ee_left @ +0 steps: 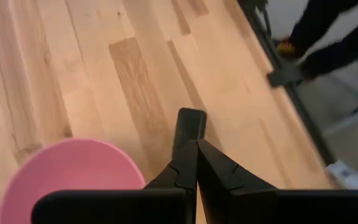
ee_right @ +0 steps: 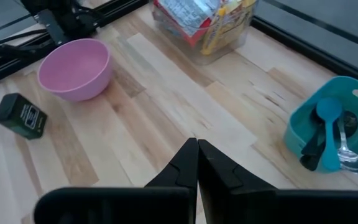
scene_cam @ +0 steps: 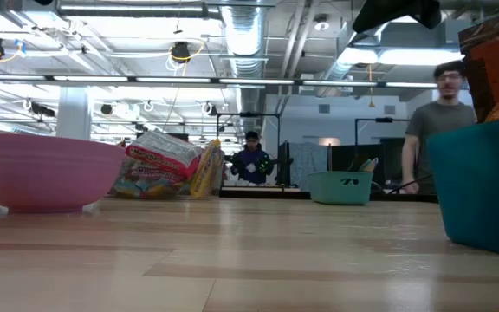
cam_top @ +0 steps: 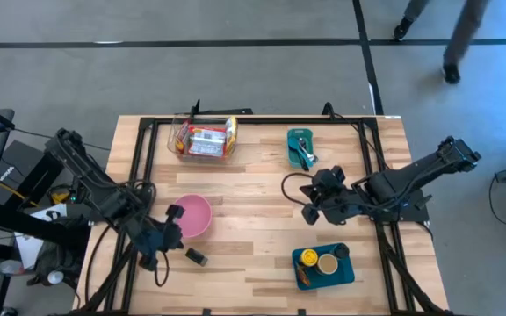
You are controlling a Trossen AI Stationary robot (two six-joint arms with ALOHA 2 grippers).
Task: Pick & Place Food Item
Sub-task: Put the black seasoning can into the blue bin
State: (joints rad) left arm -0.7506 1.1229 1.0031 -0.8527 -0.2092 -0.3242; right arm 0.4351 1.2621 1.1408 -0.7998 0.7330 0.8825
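1. Currently the left gripper point(cam_top: 176, 213) hangs over the near rim of the round pink plastic bowl point(cam_top: 192, 215), jaws pressed shut, holding nothing.
2. Right gripper point(cam_top: 310, 213) waits mid-table, jaws shut and empty too.
3. Small dark green rectangular packet point(cam_top: 195, 256), likely the food item, stands upright on the light wooden table point(cam_top: 253, 175) just beside the bowl, apart from both grippers.
4. Clear plastic bin of snack packets point(cam_top: 206, 138) sits at the far edge; teal tray of utensils point(cam_top: 301, 147) near it; blue tray with cups point(cam_top: 321, 267) at the near right.
5. Judgement: no grasp yet; the left arm is closest.
6. To do it well: open jaws wide first, centre over the packet, align across its short side, descend straight, avoid nudging the bowl.
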